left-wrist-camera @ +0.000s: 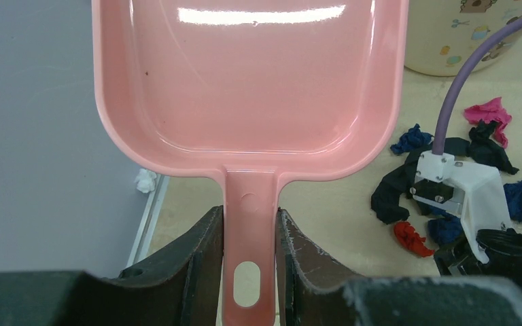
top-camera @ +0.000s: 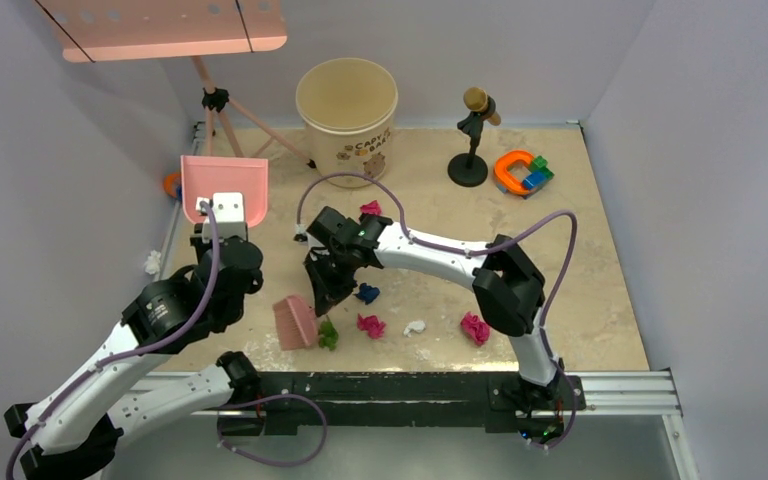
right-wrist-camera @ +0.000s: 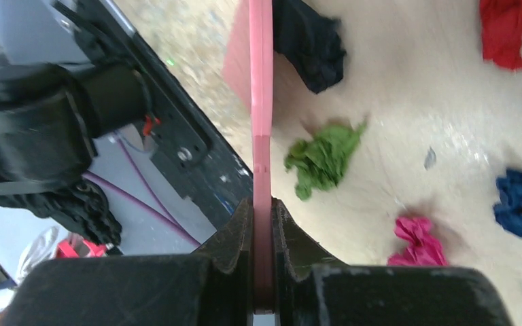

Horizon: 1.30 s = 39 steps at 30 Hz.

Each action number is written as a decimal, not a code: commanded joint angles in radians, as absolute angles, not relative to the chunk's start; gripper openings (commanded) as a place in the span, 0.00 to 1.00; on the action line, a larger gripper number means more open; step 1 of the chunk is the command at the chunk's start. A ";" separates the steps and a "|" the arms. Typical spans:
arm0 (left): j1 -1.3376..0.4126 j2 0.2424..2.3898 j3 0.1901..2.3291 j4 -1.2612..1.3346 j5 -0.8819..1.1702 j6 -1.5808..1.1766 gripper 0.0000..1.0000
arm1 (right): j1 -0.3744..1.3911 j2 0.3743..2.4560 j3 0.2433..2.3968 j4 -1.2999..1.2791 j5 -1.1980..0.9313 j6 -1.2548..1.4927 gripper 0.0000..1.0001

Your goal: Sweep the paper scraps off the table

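Observation:
Paper scraps lie on the beige table (top-camera: 580,260): a green one (top-camera: 328,335), magenta ones (top-camera: 371,325) (top-camera: 475,328), a white one (top-camera: 414,327) and a dark blue one (top-camera: 366,293). My left gripper (top-camera: 222,228) (left-wrist-camera: 250,231) is shut on the handle of a pink dustpan (top-camera: 222,185) (left-wrist-camera: 251,81) at the table's left side. My right gripper (top-camera: 322,290) (right-wrist-camera: 263,217) is shut on the thin handle of a pink brush (top-camera: 295,323) (right-wrist-camera: 262,136), whose head is down beside the green scrap (right-wrist-camera: 323,157). Black (left-wrist-camera: 389,193) and red (left-wrist-camera: 411,239) scraps lie right of the dustpan.
A cream bucket (top-camera: 347,115) stands at the back, with a toy microphone on a stand (top-camera: 472,140) and plastic toy blocks (top-camera: 522,172) to its right. A tripod (top-camera: 222,110) stands at the back left. A white wad (top-camera: 152,262) lies beyond the table's left frame.

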State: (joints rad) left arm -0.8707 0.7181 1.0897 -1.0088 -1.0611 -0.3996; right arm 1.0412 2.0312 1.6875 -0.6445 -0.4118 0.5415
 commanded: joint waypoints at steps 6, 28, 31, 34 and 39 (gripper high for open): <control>-0.867 0.730 1.089 -0.970 -1.050 -0.387 0.00 | 1.004 1.965 1.665 -1.004 -0.137 0.438 0.00; -0.867 0.742 1.086 -0.964 -1.040 -0.374 0.00 | 0.919 1.710 1.865 -0.978 0.020 0.437 0.00; -0.867 0.741 1.083 -0.964 -1.042 -0.374 0.00 | 0.906 1.731 1.899 -0.884 0.003 0.477 0.00; -0.867 0.747 1.082 -0.965 -1.047 -0.375 0.00 | 0.863 1.750 1.892 -0.751 -0.061 0.568 0.00; -0.867 0.749 1.082 -0.969 -1.051 -0.379 0.00 | 0.782 1.767 1.726 -0.363 -0.273 0.745 0.00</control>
